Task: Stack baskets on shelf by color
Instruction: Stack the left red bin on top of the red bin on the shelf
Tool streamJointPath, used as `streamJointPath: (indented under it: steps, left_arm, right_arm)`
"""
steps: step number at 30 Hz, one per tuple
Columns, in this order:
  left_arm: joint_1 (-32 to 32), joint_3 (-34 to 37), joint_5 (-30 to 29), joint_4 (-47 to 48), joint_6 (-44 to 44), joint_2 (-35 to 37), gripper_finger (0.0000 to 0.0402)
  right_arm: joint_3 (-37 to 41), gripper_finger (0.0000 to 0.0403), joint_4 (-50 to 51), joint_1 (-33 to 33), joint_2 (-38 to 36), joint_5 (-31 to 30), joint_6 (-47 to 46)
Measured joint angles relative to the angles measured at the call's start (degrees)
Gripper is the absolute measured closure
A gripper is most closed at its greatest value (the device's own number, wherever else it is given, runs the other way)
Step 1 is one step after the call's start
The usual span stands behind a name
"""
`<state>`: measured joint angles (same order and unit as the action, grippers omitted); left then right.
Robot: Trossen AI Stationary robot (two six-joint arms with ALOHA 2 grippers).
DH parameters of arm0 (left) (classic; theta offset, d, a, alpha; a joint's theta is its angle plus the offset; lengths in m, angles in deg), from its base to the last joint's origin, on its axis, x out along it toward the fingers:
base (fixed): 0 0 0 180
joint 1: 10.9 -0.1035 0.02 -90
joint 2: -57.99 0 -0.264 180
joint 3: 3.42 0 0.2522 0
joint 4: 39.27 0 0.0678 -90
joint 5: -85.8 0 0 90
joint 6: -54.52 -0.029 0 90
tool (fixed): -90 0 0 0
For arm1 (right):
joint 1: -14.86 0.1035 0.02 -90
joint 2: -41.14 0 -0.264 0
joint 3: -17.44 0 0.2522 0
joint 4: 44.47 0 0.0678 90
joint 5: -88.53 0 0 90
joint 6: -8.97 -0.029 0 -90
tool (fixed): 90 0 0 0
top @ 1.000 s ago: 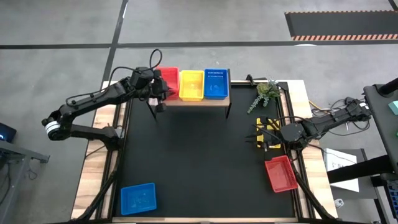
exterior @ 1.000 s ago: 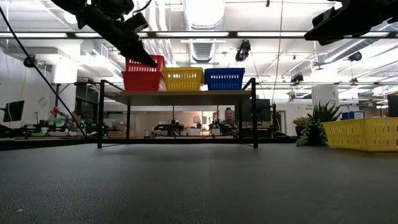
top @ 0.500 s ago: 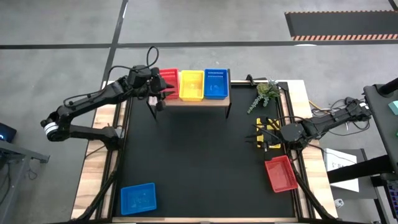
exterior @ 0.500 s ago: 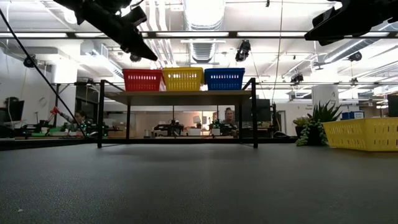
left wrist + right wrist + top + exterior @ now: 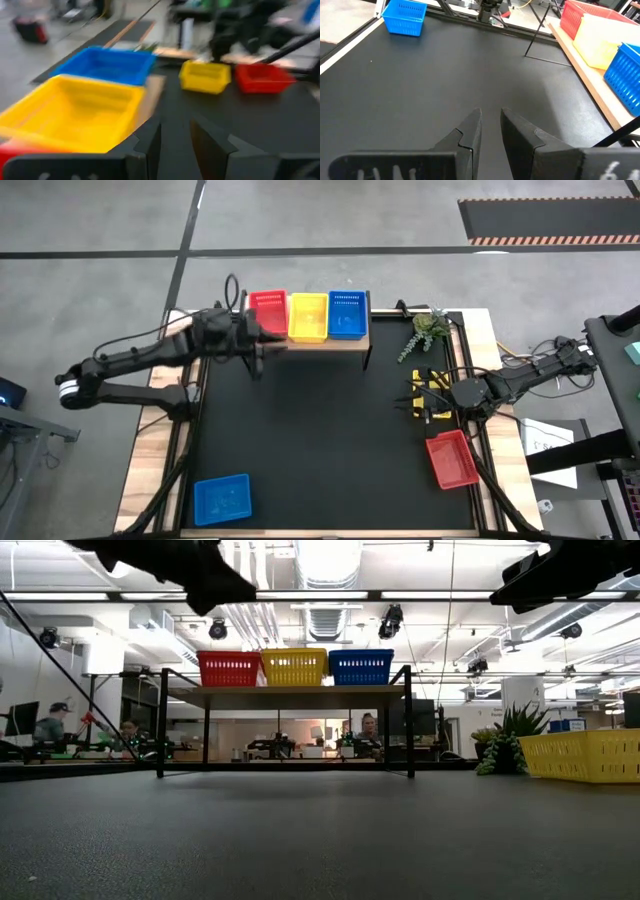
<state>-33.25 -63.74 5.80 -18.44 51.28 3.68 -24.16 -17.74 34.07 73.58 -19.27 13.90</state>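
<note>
The shelf (image 5: 320, 345) stands at the table's far side. On its top, a red basket (image 5: 268, 311), a yellow basket (image 5: 308, 316) and a blue basket (image 5: 347, 314) rest side by side on their bases. My left gripper (image 5: 258, 340) hovers above and just in front of the red basket, open (image 5: 175, 142) and holding nothing. On the table lie a yellow basket (image 5: 433, 385), a red basket (image 5: 452, 458) and a blue basket (image 5: 222, 498). My right gripper (image 5: 418, 405) hangs by the right-hand yellow basket, open (image 5: 491, 120) and holding nothing.
A small potted plant (image 5: 428, 330) stands at the far right of the table, just right of the shelf. The shelf's thin black legs (image 5: 207, 735) reach down to the black mat. The wide middle of the mat (image 5: 320, 440) lies between the loose baskets.
My left gripper has let go of the red basket, which was tilted at the shelf's left end and now sits level beside the yellow one. The gripper has then risen, rolling as it went.
</note>
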Motion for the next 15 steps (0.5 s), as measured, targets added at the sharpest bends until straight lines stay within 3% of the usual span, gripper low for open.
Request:
streamJointPath:
  steps: [5, 8, 11, 15]
  left_arm:
    - [7.0, 6.3, -3.3, -12.9, 3.6, 1.7, 0.0313]
    - [9.4, 7.3, -9.8, -13.6, 5.7, 1.9, 0.0313]
    - [11.3, 7.7, -18.6, -14.9, 13.6, 1.4, 0.0313]
    - [14.2, 9.0, -23.1, -17.1, 16.0, -0.8, 0.0313]
  right_arm:
    - [0.0, 0.0339, 0.0, 0.0, 0.0, 0.0, 0.0]
    - [0.0, 0.0339, 0.0, 0.0, 0.0, 0.0, -0.4]
    - [0.0, 0.0339, 0.0, 0.0, 0.0, 0.0, -0.4]
    - [0.0, 0.0339, 0.0, 0.0, 0.0, 0.0, -0.4]
